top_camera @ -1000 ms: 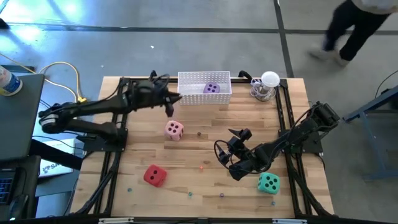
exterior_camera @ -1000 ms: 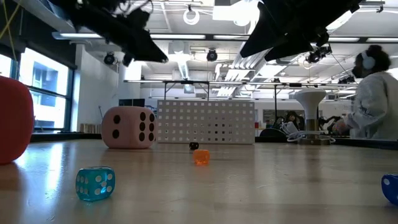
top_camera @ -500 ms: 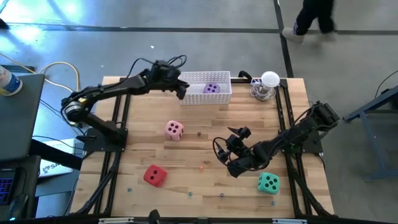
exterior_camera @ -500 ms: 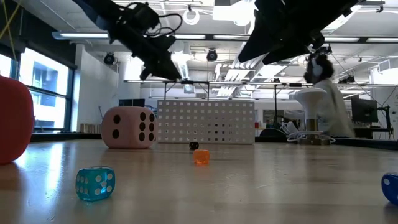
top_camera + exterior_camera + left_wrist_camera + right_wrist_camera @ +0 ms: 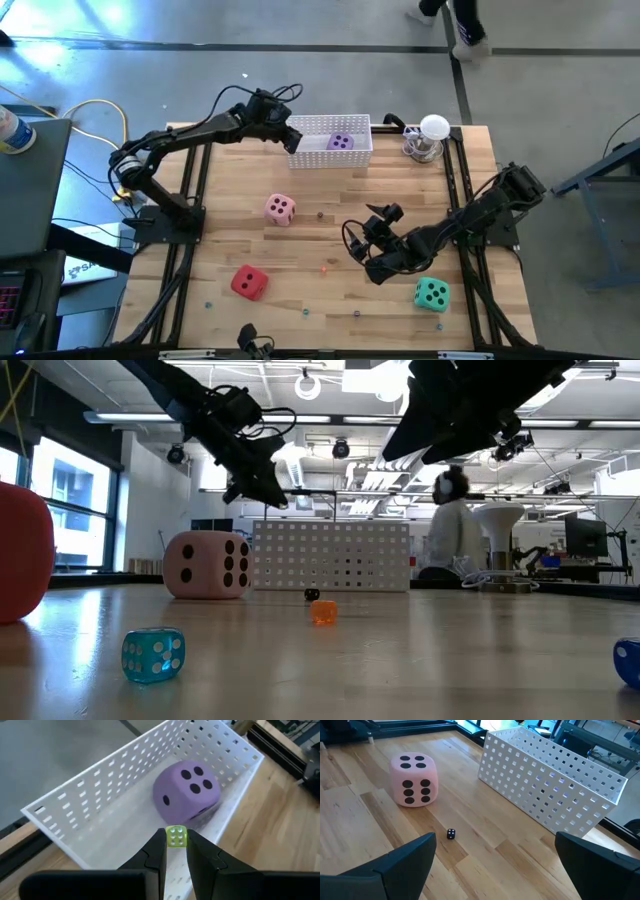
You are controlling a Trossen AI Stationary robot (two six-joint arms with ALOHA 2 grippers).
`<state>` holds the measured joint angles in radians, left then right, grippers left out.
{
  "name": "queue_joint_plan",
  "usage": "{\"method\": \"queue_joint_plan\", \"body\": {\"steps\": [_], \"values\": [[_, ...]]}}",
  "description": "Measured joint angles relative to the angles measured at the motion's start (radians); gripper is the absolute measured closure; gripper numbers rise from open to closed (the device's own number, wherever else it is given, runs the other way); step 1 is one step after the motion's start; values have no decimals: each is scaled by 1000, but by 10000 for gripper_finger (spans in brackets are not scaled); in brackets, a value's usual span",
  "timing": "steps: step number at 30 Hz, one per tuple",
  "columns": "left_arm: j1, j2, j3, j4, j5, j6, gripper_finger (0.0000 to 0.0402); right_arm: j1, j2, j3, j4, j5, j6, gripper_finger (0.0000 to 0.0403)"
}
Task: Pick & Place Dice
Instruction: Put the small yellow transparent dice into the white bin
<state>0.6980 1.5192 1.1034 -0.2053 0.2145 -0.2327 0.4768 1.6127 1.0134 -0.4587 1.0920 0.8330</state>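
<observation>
A small yellow-green die (image 5: 175, 836) was pinched in the left gripper (image 5: 175, 851) above the white basket (image 5: 358, 151), left of the purple die (image 5: 186, 791) lying inside. The right gripper (image 5: 372, 258), fingers spread wide, hung between the pink die (image 5: 280, 209) and the teal die (image 5: 432, 294).

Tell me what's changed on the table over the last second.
The left gripper, shut on a small yellow-green die, swung from between the pink soft cube and the basket to over the white perforated basket holding the purple soft cube. The open right gripper, red cube and teal cube stayed put.
</observation>
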Motion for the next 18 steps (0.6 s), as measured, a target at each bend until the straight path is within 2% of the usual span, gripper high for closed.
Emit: {"method": "queue_joint_plan", "body": {"steps": [4,7,11,18], "values": [[1,1,0,0,-14,32,350,1,0,0,0,-1,0,3],[-5,14,0,7,-72,138,350,1,0,0,0,-10,0,3],[-20,36,0,0,-148,205,347,1,0,0,0,-31,-17,3],[-54,48,0,4,-147,228,304,1,0,0,0,-46,-19,3]]}}
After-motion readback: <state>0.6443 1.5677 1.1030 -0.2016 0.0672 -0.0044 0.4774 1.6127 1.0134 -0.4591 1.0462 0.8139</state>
